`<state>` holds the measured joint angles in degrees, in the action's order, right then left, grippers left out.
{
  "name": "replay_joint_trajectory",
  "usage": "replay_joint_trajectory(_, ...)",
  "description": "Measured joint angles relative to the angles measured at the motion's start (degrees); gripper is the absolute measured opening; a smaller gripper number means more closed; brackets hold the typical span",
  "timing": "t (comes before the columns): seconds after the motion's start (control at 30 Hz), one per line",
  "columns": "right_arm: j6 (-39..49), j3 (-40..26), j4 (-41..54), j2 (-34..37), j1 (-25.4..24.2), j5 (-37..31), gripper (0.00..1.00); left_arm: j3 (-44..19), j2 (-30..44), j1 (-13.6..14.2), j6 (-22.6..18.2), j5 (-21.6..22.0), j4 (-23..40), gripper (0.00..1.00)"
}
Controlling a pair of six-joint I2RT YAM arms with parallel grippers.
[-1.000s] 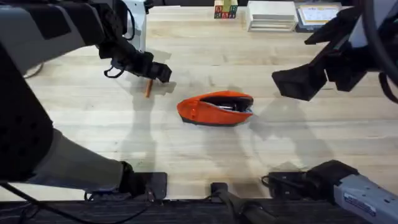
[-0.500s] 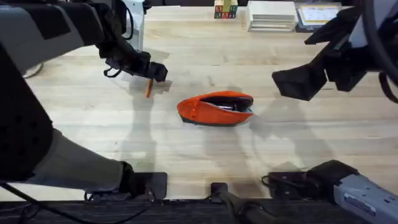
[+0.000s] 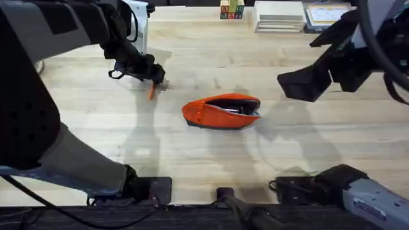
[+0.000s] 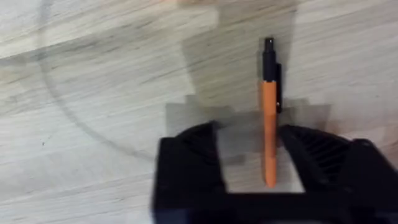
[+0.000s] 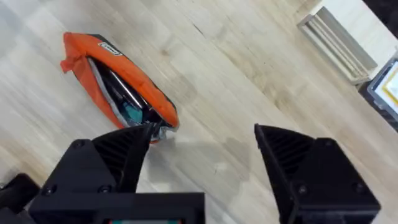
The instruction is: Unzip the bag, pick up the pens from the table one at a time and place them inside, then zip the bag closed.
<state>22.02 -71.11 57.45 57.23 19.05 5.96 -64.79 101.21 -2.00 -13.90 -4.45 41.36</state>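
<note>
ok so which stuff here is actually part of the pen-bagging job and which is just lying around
Part of the job:
- orange bag, already unzipped, with things inside
- orange pen lying on the table, between the open fingers of the left gripper
- right gripper, open, above the table beside the bag

Just lying about:
- coloured blocks at the far edge
- stacked white items beside them

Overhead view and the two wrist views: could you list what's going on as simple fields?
bag: small orange fabric pouch, unzipped, mid-table, items inside
pen: thin orange stick with black tip, lying on the light wooden table
left gripper: open, fingers either side of the pen
right gripper: open, above the table beside the pouch
</note>
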Motion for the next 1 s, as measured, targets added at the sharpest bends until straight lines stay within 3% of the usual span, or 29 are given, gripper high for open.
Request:
replay_joint_trajectory(0.13, 0.00, 0.00, 0.00, 0.00, 0.00, 0.00, 0.998, -0.07, 0.00, 0.00, 0.40, -0.30, 0.26, 0.105)
replay_joint_trajectory(0.17, 0.00, 0.00, 0.00, 0.00, 0.00, 0.00, 0.998, -0.11, -0.02, 0.00, 0.26, -0.45, 0.19, 0.067)
replay_joint_trajectory(0.47, 0.00, 0.00, -0.02, 0.00, 0.00, 0.00, 0.997, -0.39, 0.02, 0.00, 0.23, -0.48, 0.41, 0.043)
replay_joint_trajectory(0.67, 0.00, 0.00, 0.00, 0.00, 0.00, 0.00, 0.998, -3.08, 1.42, 0.84, 0.23, -0.99, 3.91, 0.043)
replay_joint_trajectory(0.83, 0.00, 0.00, 0.00, 0.00, 0.00, -0.01, 0.998, -7.59, 1.60, 4.09, 0.23, -3.27, 5.13, 0.043)
replay_joint_trajectory(1.0, 0.00, 0.00, 0.00, 0.00, 0.00, 0.00, 0.998, -13.60, 1.19, 9.56, 0.23, -5.07, 5.39, 0.042)
